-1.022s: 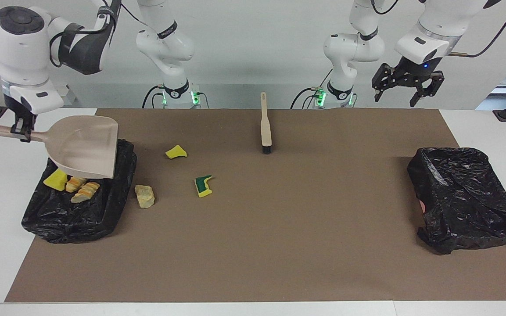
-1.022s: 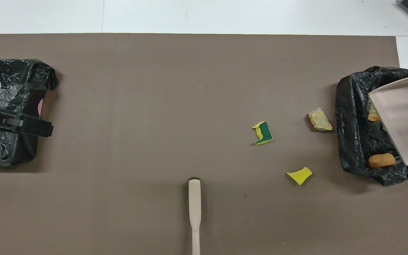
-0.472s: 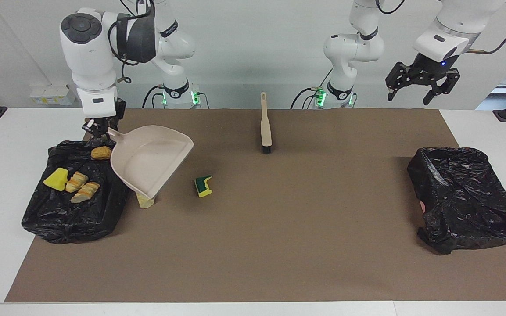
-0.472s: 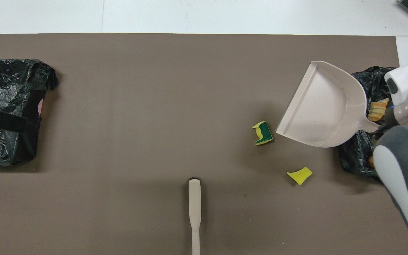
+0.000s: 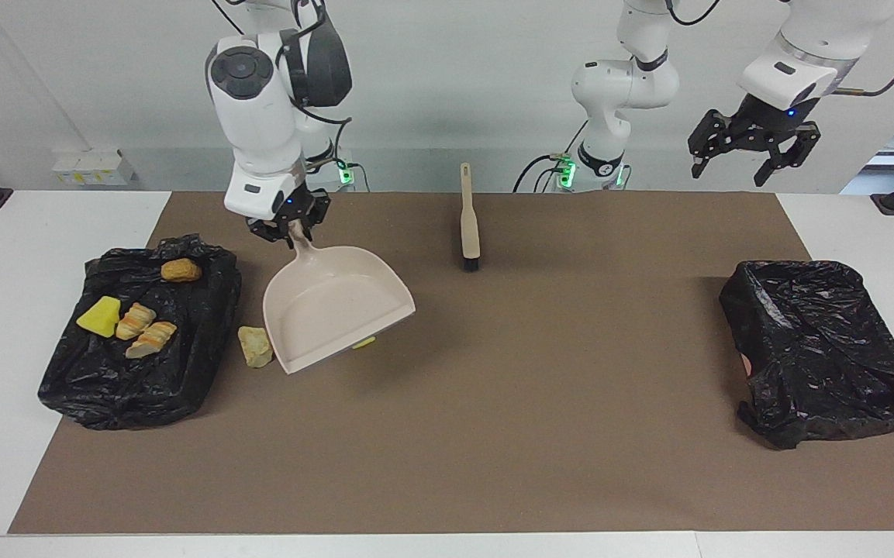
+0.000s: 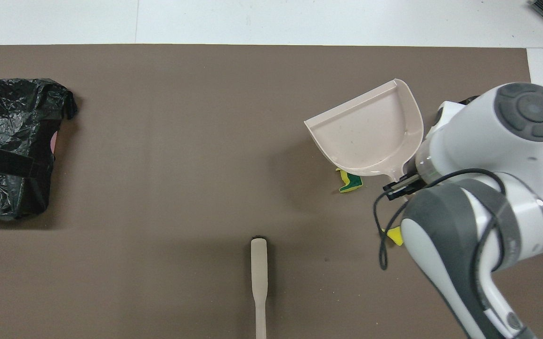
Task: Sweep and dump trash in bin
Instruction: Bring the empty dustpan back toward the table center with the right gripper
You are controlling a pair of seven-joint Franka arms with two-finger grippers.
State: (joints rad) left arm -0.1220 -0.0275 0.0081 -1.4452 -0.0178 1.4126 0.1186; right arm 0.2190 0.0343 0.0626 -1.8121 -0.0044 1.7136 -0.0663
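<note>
Beige plastic brush point(image 5: 469, 221) lies nearest the robots, untouched. The right gripper point(image 5: 289, 227) pinches the handle of the empty dustpan point(image 5: 330, 306), held over the mat point(image 5: 532, 403). Three pieces of trash are left on the mat: a yellow scrap point(image 6: 396, 235), then a green-and-yellow sponge point(image 6: 350, 181) half hidden under the pan, then a tan chunk point(image 5: 255, 346) just beside the bin point(image 5: 90, 387). Four pieces point(image 5: 136, 319) lie in that bin, so I judge the job over half done. The left gripper point(image 5: 741, 159) waits, jaws spread wide, over the second bin point(image 5: 826, 349).
</note>
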